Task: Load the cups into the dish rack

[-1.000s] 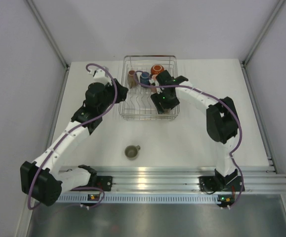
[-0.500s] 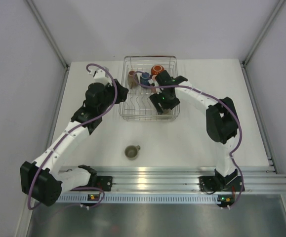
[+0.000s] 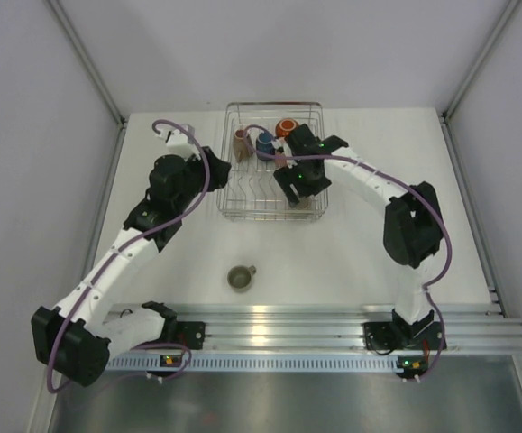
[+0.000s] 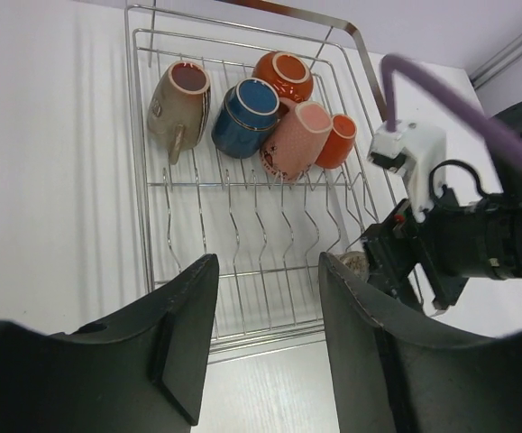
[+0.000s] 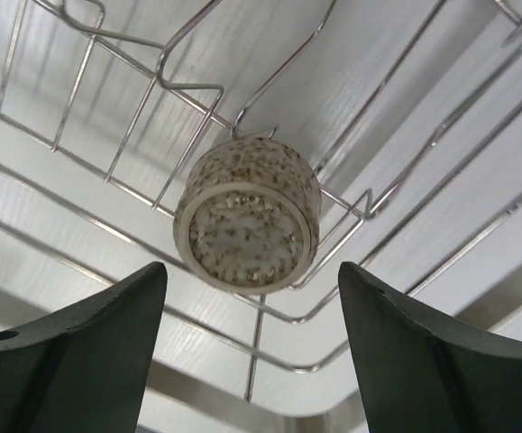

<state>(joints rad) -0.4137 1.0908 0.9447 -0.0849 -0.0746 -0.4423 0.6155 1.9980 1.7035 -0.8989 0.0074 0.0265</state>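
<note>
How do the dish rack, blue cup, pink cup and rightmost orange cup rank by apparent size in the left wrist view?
The dish rack
blue cup and pink cup, about alike
rightmost orange cup, partly hidden

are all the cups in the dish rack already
No, one olive cup stands on the table in front of the dish rack, apart from it.

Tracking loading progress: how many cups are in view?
7. At the dish rack's far end: beige cup, blue cup, pink cup, two orange cups. Near-right corner: speckled cup. On the table: olive cup. Arms may hide more.
</note>
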